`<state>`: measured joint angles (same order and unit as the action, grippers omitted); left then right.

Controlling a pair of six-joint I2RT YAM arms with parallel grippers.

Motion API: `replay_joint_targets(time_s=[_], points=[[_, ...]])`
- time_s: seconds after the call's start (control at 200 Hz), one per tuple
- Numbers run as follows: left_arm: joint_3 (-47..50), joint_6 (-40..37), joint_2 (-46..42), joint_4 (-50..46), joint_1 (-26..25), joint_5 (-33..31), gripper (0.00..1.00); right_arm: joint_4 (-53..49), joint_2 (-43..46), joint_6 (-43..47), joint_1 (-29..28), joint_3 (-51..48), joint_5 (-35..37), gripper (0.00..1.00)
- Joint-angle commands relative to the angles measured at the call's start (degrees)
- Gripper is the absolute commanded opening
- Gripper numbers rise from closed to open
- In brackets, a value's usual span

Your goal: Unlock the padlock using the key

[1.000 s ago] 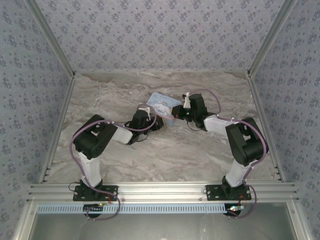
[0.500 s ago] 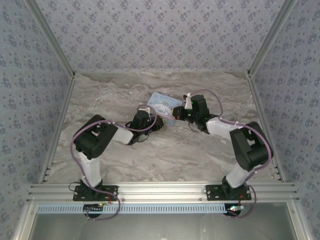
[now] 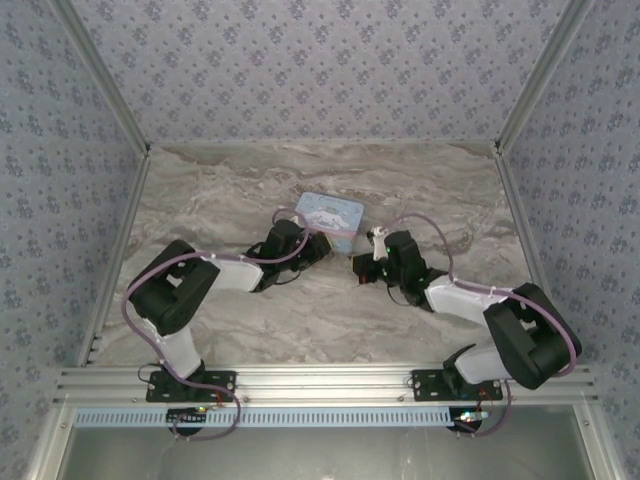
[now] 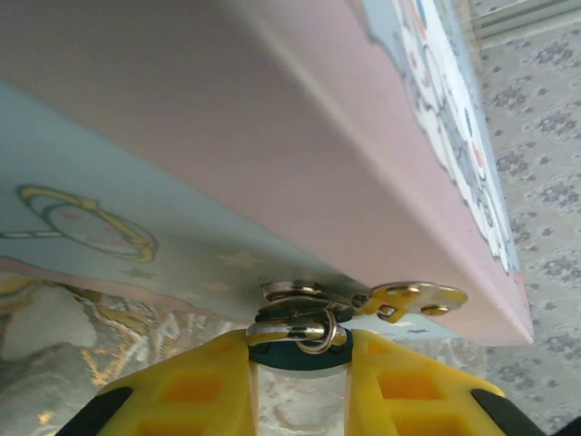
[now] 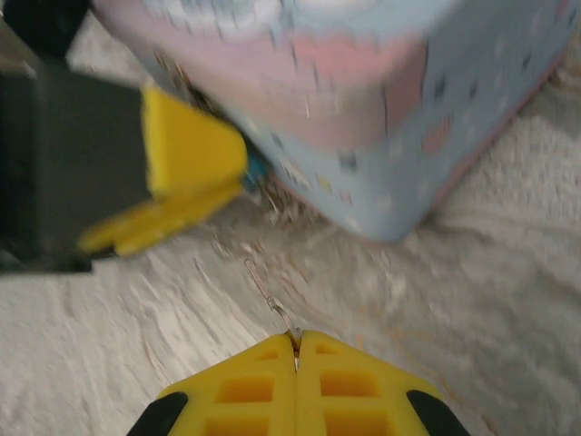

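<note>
Padlock (image 4: 300, 352) sits at the lower edge of the tin (image 4: 272, 136). Its teal body is wedged btw the yellow fingers (image 4: 182, 391) of the left claw (image 4: 300, 386), which pinches it from both sides. The silver shackle (image 4: 304, 320) goes up through the tin's latch rings, w/ a gold hasp tab (image 4: 413, 297) sticking out just to one side. On my right wrist cam the padlock is only a small teal spot tucked btw the left claw's finger and the tin wall, blurred. The right claw (image 5: 295, 350) is pressed together and a thin silvery sliver pokes out of its tips. I take that for the key (image 5: 270, 295), but it's too blurred to make out its shape. It points roughly toward the padlock but is apart from it, w/ bare tabletop (image 3: 200, 200) btw. Crowding the lock: the tin's pink lid edge overhangs right above it and the yellow fingers flank it. From overhead the tin lies mid-table toward the back, w/ the left claw at its near-left corner and the right claw near its near-right corner, not touching. Marble is open on both sides & in front of the arms. Metal frame rails (image 3: 118, 255) run along the left, right & near edges, w/ patterned walls (image 3: 320, 70) beyond.
</note>
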<state>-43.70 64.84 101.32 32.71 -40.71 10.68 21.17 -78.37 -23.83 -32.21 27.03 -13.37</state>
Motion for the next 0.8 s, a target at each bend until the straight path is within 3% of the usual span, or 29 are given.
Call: replay_joint_targets(time_s=[0.0, 0.315, 0.795], points=[[0.19, 4.61, -2.64, 1.10, -1.16, 0.06, 0.23, 5.58, 1.82, 1.89, -1.98, -2.61, 6.47, 0.00], [-0.47, 10.46, -3.27, 2.53, -2.83, -0.69, 0.20, 11.49, 1.02, 2.38, -4.26, -5.13, 12.35, 0.00], [-1.12, 12.02, -4.64, 1.72, -4.03, -1.84, 0.17, 13.57, -2.04, 4.06, -5.10, -4.06, 12.89, 0.00]])
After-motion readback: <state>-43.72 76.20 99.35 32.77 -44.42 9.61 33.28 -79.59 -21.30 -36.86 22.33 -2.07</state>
